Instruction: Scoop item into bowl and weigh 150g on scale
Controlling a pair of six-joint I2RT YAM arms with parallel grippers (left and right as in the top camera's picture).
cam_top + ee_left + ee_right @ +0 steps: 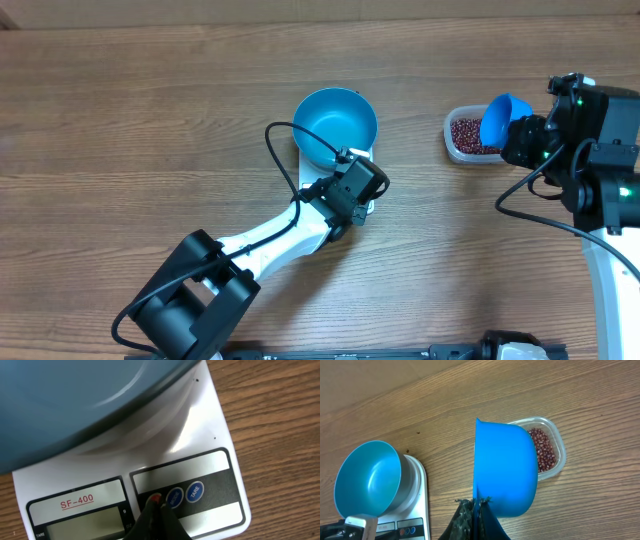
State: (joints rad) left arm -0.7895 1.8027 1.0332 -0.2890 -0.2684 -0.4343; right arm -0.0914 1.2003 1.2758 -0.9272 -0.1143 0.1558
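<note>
The bright blue bowl stands on the white scale; nothing shows inside it in the right wrist view. My left gripper is shut and holds nothing, its tips resting at the scale's red button, left of the two blue buttons. My right gripper is shut on the thin handle of a small blue scoop, which hangs tilted over the near end of the clear tub of dark red beans. In the overhead view the scoop hangs just right of the beans.
The tub sits on the wooden table to the right of the scale, a short gap between them. The left arm stretches from the front edge up to the scale. The right arm's base stands at the front edge, toward the right.
</note>
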